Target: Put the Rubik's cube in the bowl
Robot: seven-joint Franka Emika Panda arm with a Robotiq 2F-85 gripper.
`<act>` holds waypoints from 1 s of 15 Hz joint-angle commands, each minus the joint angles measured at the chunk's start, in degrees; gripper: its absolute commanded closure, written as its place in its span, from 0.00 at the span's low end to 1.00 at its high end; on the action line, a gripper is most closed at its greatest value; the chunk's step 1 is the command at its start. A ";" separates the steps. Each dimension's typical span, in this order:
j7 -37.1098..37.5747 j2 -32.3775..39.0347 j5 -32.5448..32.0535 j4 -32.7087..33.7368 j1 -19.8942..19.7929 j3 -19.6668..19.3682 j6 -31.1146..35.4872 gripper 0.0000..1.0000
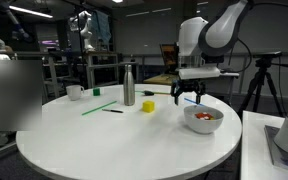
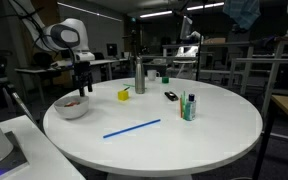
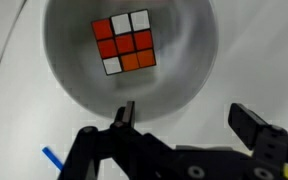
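While wrist view alone resolves Rubik's cube point(image 3: 124, 44) in bowl point(image 3: 189, 75), tool point(image 3: 183, 112) gapes, seemingly empty.

1. One white bowl point(image 1: 201, 126).
2. One Rubik's cube point(image 3: 124, 43).
3. One yellow block point(image 1: 147, 105).
4. One metal bottle point(image 1: 129, 85).
5. One small white cup point(image 1: 74, 92).
6. One blue straw point(image 2: 132, 128).
7. One round white counter point(image 1: 114, 145).

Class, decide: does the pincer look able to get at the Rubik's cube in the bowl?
Probably yes: the open pincer hangs just above the bowl, and the Rubik's cube lies uncovered inside it.
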 commanded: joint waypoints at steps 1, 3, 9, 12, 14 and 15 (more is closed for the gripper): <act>-0.57 0.85 -1.73 0.01 -0.52 -0.94 1.55 0.00; -0.38 0.57 -2.36 0.01 -0.62 -1.18 1.18 0.00; -0.83 -4.26 -0.96 0.16 -0.26 -1.77 -2.47 0.00; -1.09 -8.78 1.88 0.52 0.32 -1.60 -4.96 0.00; -1.59 -12.21 5.71 0.75 1.17 -1.79 -8.12 0.00; -2.17 -14.01 8.74 0.88 1.89 -2.22 -10.46 0.00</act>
